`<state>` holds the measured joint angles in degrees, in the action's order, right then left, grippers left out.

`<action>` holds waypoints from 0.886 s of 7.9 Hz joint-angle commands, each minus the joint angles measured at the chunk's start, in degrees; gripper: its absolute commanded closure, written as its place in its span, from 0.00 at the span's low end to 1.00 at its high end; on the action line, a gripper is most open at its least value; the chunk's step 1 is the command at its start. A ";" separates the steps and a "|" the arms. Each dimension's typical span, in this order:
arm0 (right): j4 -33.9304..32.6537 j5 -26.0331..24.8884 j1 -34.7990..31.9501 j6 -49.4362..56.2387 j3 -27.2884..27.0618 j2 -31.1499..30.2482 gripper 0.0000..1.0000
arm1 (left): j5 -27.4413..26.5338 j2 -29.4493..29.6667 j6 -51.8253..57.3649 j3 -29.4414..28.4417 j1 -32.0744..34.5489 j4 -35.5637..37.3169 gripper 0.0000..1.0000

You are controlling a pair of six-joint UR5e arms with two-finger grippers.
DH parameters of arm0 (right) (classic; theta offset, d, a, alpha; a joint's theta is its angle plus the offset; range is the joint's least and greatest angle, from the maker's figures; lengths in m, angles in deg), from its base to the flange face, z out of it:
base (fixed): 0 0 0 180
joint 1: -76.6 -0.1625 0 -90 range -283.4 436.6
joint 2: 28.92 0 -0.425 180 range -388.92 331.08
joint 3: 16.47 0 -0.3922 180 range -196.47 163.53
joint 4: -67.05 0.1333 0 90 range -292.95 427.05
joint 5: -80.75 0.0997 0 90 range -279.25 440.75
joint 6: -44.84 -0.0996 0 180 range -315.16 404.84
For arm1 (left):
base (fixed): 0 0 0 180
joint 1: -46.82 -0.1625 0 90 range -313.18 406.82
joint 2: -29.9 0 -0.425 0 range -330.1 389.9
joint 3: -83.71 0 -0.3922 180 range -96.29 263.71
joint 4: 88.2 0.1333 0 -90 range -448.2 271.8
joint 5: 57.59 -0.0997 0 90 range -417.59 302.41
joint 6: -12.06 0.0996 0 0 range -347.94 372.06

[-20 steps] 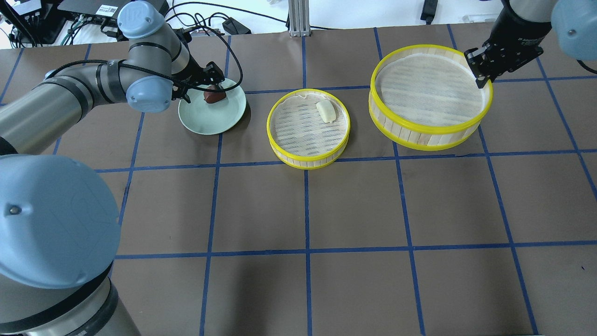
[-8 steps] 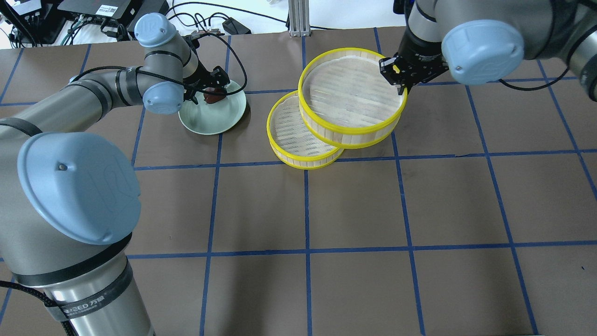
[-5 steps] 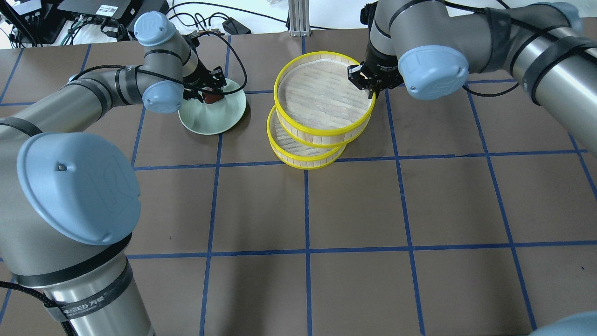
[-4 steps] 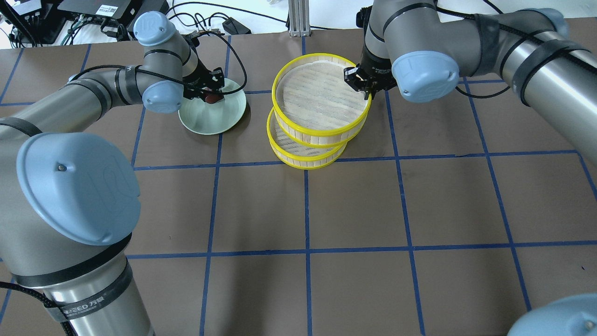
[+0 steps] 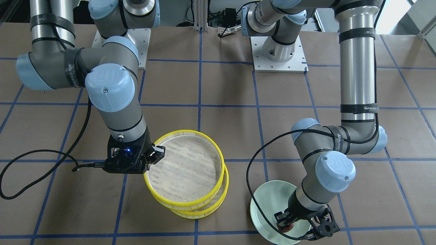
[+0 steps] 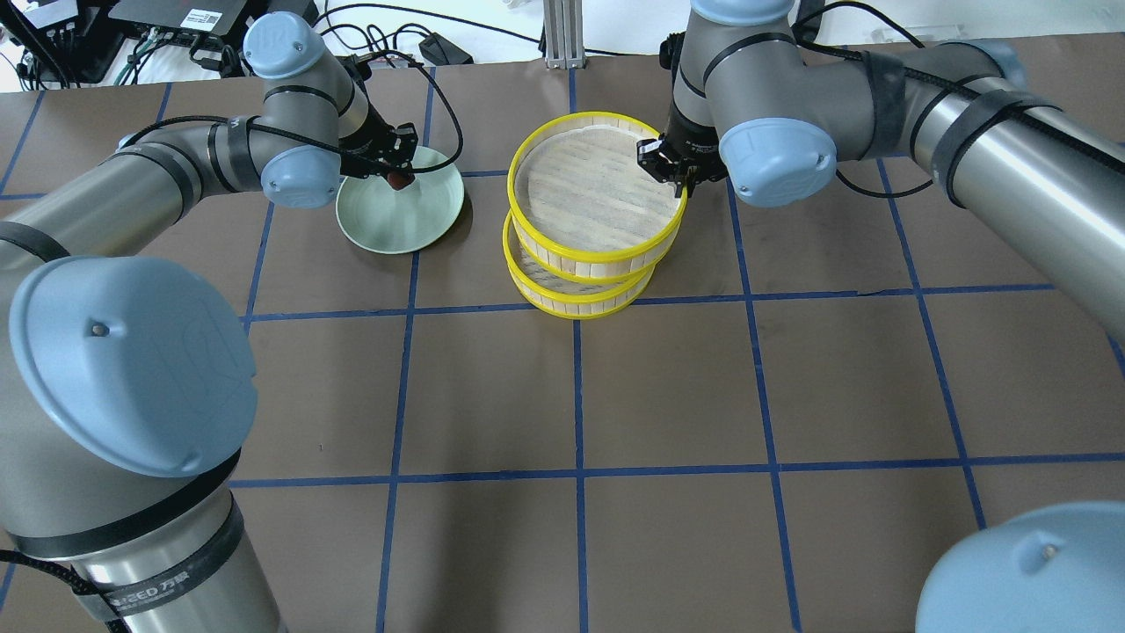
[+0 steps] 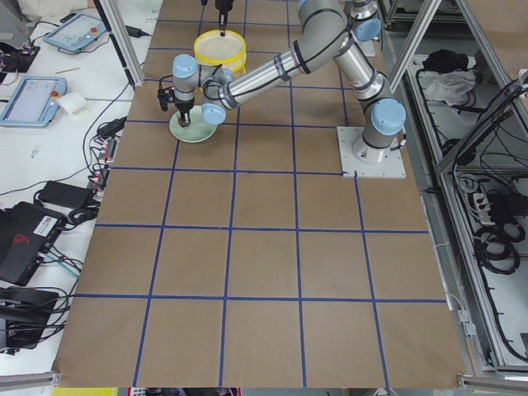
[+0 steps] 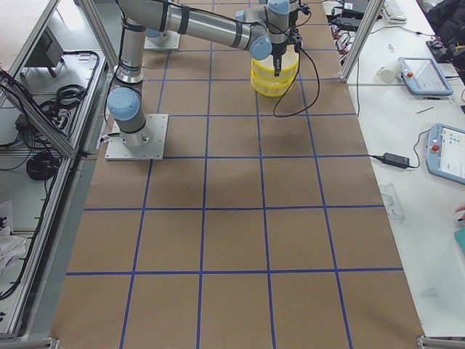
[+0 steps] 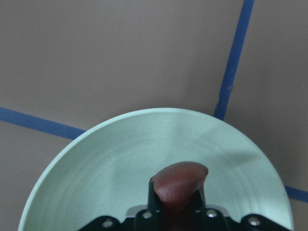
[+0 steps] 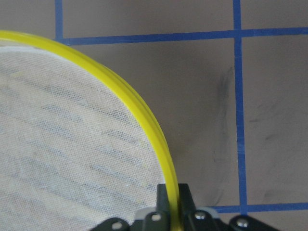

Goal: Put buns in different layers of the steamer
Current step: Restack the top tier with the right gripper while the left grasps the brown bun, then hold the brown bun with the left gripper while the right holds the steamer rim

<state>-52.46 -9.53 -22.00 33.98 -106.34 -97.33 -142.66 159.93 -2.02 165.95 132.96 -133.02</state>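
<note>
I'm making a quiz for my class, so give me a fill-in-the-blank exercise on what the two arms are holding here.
The right tool grips the upper tray by its ____.
The left tool is shut on the ____ bun.
That bun lies on a pale ____ plate.
The lower tray has a ____ rim.
Missing words: rim; brown; green; yellow.
</note>
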 commanded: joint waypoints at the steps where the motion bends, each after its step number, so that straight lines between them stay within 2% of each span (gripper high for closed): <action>1: -1.33 -0.07 -1.68 -2.67 -0.47 1.25 1.00 | -0.54 -3.10 0.28 0.56 0.00 -3.33 0.94; 3: -2.55 -0.07 -2.21 -3.29 -1.17 1.70 1.00 | -0.54 -5.21 0.29 0.65 0.00 -6.92 0.95; 7: -4.14 -0.07 -2.21 -3.29 -1.26 3.01 1.00 | -0.54 -7.15 0.29 0.91 0.09 -8.18 0.95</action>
<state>-55.80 -9.60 -24.19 30.68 -107.50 -94.78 -143.13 153.51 -1.74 166.81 133.02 -140.84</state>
